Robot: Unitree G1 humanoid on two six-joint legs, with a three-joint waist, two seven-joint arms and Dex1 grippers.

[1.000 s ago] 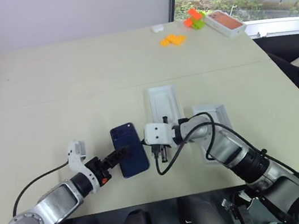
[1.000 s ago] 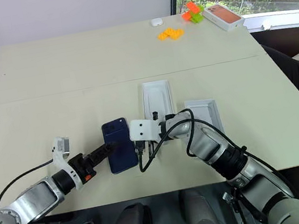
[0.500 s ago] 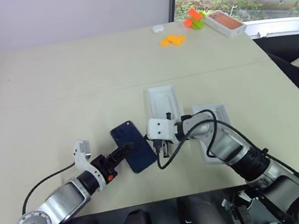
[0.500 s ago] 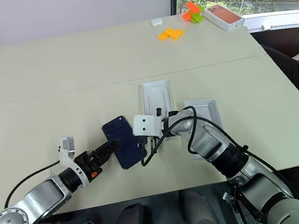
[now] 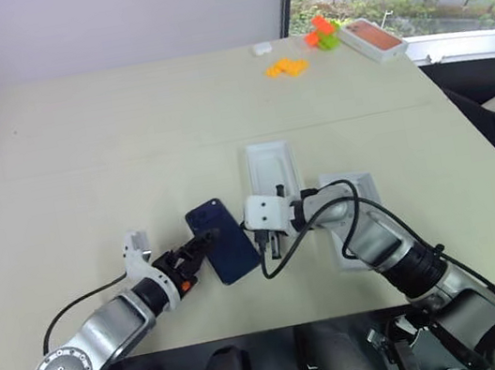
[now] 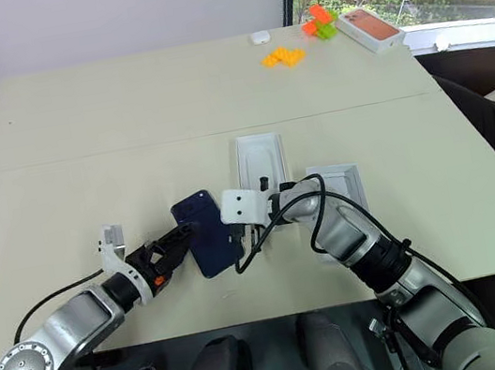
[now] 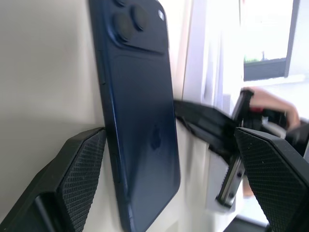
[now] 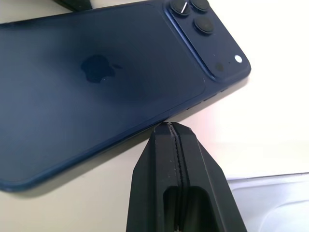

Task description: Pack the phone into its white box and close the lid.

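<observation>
Navy phone [image 5: 224,241] lies flat on the beige table [image 5: 126,139], back up, between the two claws. Left gripper [image 5: 198,246] is spread wide, released; one finger [image 7: 79,176] sits against the phone's left long edge, the other finger [image 7: 277,179] hovers above the phone's back. Phone's long axis runs away from the robot, skewed so the near end swings right; camera cluster at the far left corner. Right gripper [image 8: 170,140] is clenched on nothing, its tip at the phone's right long edge. White box [image 5: 270,168] lies just beyond the right wrist, long axis also running away. Lid [image 5: 359,193] is right of that, partly behind the arm.
</observation>
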